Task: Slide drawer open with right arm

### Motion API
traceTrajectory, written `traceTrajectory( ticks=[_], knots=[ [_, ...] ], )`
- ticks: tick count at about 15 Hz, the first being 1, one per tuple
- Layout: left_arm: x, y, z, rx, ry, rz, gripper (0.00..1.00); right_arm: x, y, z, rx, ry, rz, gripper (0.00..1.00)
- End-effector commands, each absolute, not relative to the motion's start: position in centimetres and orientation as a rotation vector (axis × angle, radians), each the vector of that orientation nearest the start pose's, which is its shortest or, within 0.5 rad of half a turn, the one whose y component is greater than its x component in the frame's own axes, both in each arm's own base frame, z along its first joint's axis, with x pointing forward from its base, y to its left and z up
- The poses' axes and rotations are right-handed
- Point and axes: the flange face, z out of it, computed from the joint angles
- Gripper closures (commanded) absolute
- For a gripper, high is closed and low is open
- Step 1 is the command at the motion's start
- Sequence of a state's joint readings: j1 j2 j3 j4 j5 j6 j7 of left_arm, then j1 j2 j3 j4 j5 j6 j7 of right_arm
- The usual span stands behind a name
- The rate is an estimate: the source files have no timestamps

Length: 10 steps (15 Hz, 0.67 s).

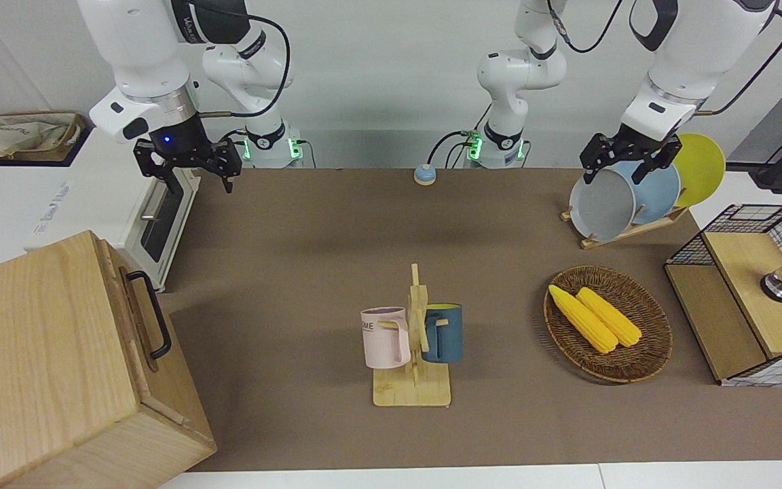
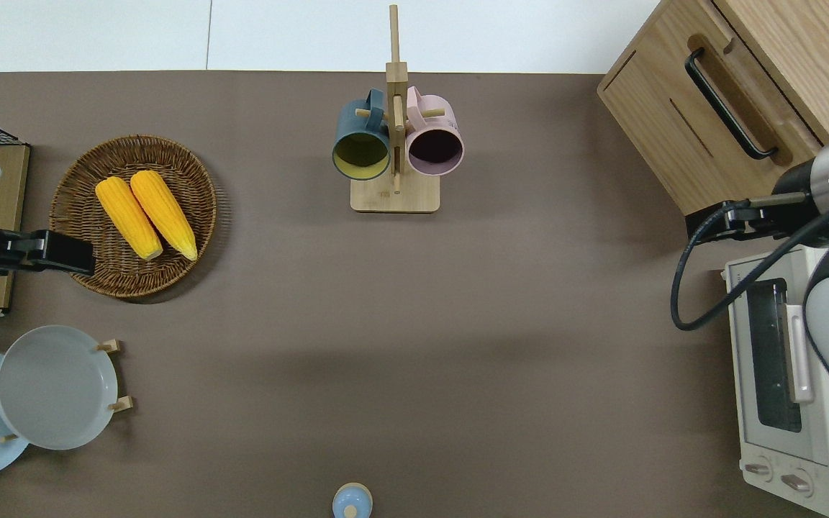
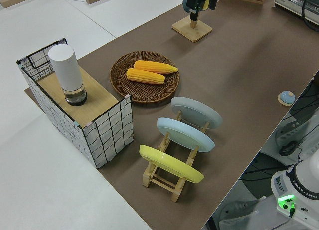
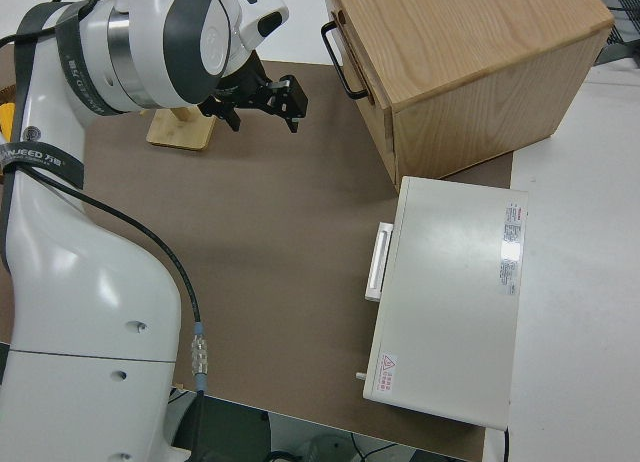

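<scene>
We grab the drawer [image 1: 134, 314] by its stiff black loop handle [image 1: 151, 314] (rigid wood, probably slides easily); right gripper [image 1: 191, 167] hangs open, empty.

front, overhead, 2 side views, shared table [image 1: 296, 272]

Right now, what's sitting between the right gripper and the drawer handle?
Nothing. In the overhead view the right gripper hangs by the wooden box's corner, and only the drawer front lies between it and the black handle.
</scene>
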<state>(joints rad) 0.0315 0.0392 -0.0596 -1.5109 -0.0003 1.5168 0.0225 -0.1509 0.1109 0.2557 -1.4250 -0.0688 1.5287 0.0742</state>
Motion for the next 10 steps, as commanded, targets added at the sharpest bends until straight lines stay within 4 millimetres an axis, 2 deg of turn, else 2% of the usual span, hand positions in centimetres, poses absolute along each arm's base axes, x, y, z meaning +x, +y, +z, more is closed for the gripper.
traceTrajectory(
  ticks=[1, 10],
  knots=[
    [56.28, -1.43, 62.95, -3.126, 0.097, 0.062, 0.01, 58.27, 2.31, 63.67, -3.16, -0.07, 0.002, 0.015],
    [56.29, -1.43, 63.02, -3.126, 0.097, 0.06, 0.01, 58.26, 2.42, 63.68, -3.155, -0.073, 0.003, 0.013]
  ],
)
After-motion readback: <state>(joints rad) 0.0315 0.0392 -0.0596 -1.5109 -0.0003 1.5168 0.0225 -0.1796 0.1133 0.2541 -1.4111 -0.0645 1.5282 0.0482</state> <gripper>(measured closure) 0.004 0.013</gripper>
